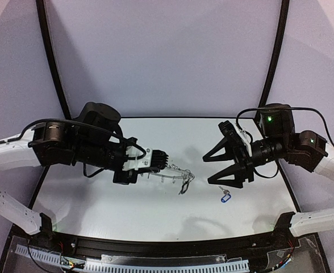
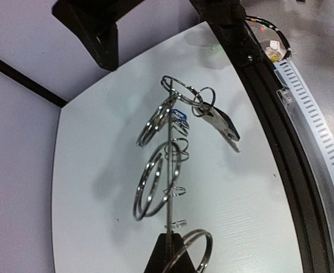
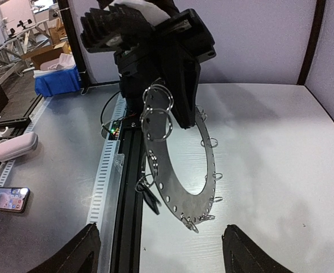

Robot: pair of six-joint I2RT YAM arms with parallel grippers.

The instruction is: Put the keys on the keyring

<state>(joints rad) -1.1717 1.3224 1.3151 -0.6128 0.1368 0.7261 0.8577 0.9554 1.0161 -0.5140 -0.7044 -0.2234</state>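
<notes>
My left gripper (image 1: 166, 161) is shut on the rim of the keyring (image 1: 175, 176), holding it above the table. The right wrist view shows the keyring (image 3: 164, 185) as a flat ring with a wide hole and small wire loops on its edge. From the left wrist it appears edge-on (image 2: 170, 193), rising from my shut left gripper (image 2: 172, 250). The black-headed key (image 2: 224, 126) hangs from a ring at its far end (image 3: 150, 199). The blue-tagged key (image 1: 225, 197) lies on the table. My right gripper (image 1: 208, 169) is open and empty, facing the keyring, just above and left of the blue key.
Large silver split rings (image 2: 155, 182) hang along the keyring. A black rail (image 1: 155, 247) runs along the table's near edge. Beyond it, off the table, lie a phone (image 3: 8, 199), a pink case (image 3: 16, 145) and a blue bin (image 3: 56, 82).
</notes>
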